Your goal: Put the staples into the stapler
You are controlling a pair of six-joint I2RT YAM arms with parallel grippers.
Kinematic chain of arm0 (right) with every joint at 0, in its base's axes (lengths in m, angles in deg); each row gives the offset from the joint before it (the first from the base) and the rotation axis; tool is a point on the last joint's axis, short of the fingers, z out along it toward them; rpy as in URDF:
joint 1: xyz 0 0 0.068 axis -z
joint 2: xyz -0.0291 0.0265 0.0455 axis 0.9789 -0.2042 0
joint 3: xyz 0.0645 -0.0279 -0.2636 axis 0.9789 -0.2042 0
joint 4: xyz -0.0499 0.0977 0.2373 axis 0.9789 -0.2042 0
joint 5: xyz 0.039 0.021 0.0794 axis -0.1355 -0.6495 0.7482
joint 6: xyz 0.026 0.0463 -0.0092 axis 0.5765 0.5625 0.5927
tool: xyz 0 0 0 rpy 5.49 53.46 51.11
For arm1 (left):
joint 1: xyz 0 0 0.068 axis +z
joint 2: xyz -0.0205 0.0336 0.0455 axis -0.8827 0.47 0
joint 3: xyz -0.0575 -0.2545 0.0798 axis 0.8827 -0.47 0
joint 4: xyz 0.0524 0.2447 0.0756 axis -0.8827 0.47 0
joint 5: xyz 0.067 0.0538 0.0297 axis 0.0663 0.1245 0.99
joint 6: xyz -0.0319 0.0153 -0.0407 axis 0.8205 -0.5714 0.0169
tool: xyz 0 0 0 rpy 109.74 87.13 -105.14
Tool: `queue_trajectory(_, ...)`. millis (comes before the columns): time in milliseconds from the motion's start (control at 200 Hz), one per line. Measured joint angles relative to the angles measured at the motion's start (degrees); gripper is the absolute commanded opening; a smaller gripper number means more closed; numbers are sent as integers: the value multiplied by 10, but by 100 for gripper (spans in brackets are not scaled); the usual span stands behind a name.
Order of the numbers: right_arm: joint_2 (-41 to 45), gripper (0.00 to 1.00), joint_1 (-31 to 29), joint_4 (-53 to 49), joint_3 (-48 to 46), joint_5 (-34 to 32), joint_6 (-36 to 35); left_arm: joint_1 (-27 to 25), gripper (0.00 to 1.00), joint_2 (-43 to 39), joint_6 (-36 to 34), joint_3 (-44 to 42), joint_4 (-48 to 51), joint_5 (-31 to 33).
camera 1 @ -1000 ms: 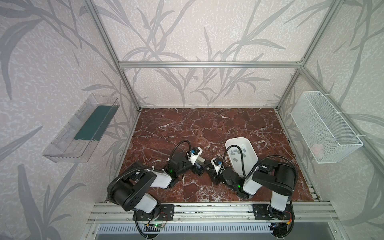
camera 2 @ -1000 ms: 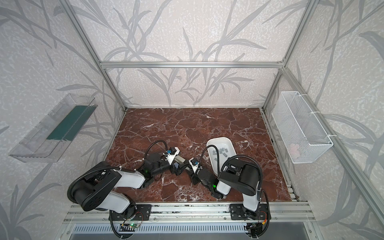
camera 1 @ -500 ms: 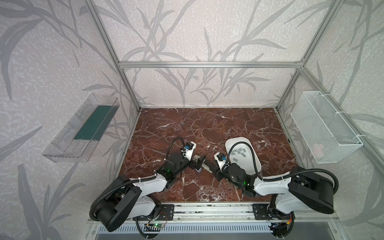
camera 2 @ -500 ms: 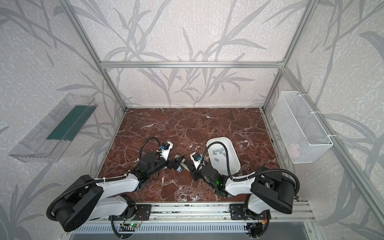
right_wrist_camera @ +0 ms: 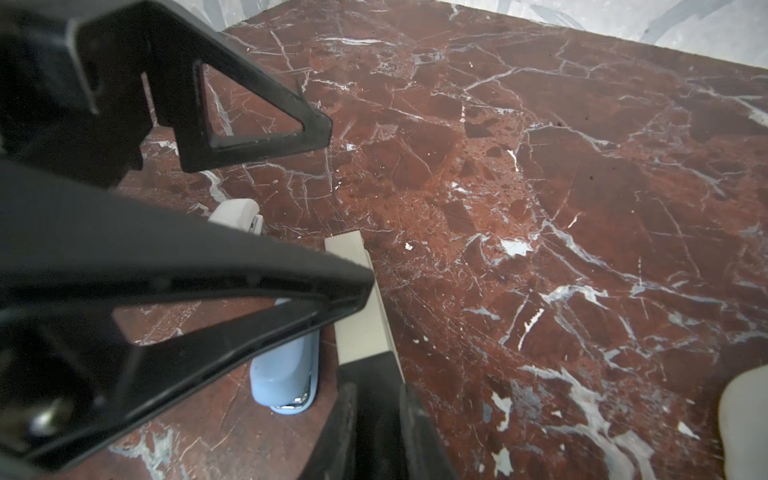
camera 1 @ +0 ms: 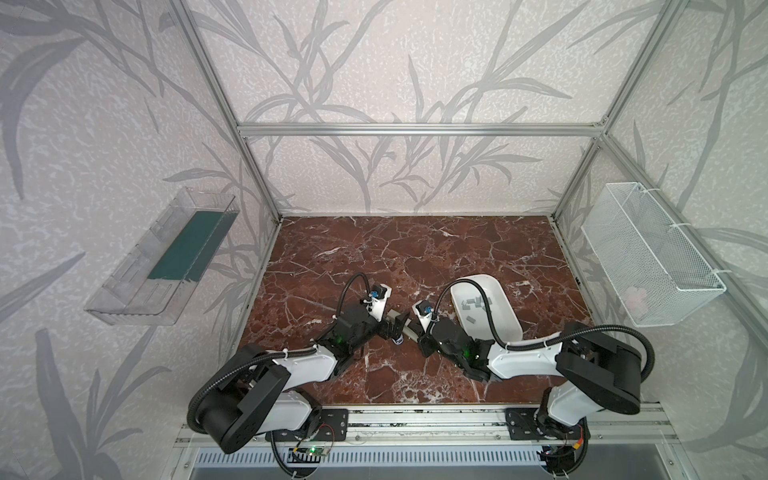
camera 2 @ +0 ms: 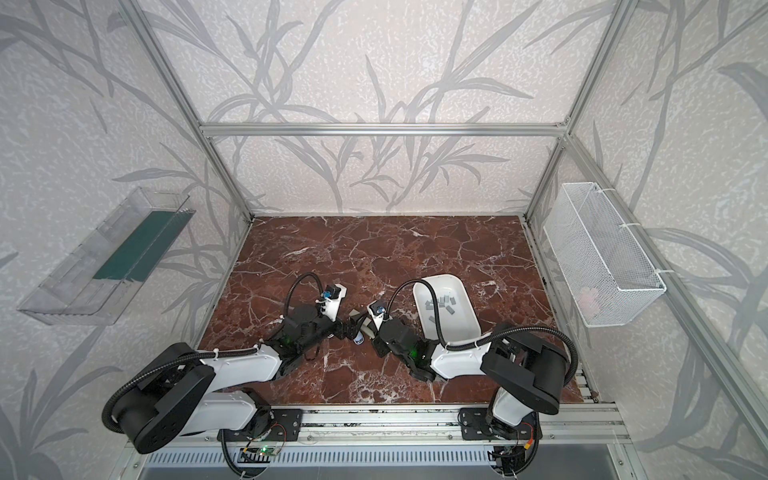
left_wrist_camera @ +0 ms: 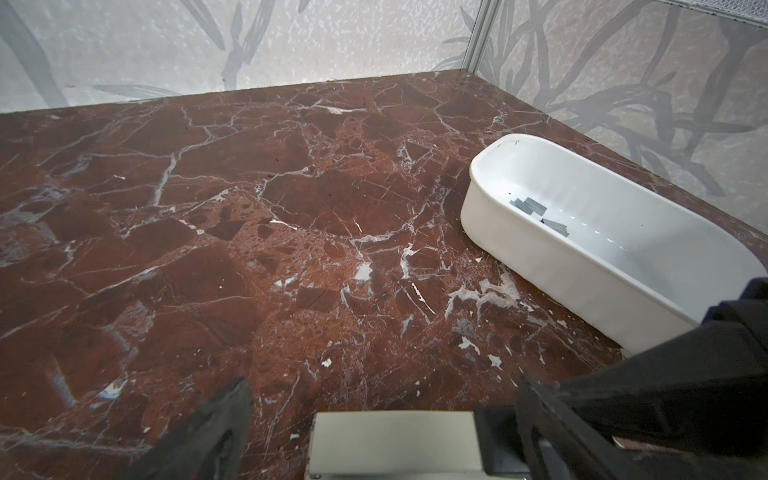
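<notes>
Marble tabletop (camera 1: 415, 257): left claw (camera 1: 395, 328) gapes over the stapler (right_wrist_camera: 286, 374); right claw (right_wrist_camera: 372, 374) seemingly pinches a grey bar (right_wrist_camera: 361, 316).

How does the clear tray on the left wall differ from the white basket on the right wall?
The clear plastic tray has solid see-through walls; the white wire basket is open mesh. The tray holds a flat dark green sheet; the basket holds a small pale pink thing, too blurred to name. Both are long, open-topped and mounted on side walls above the table.
</notes>
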Motion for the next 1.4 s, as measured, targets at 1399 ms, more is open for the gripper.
queue_trajectory(1399,-12,45,-27,54,-14,-73,45,0,98,26,0,29,-10,30)
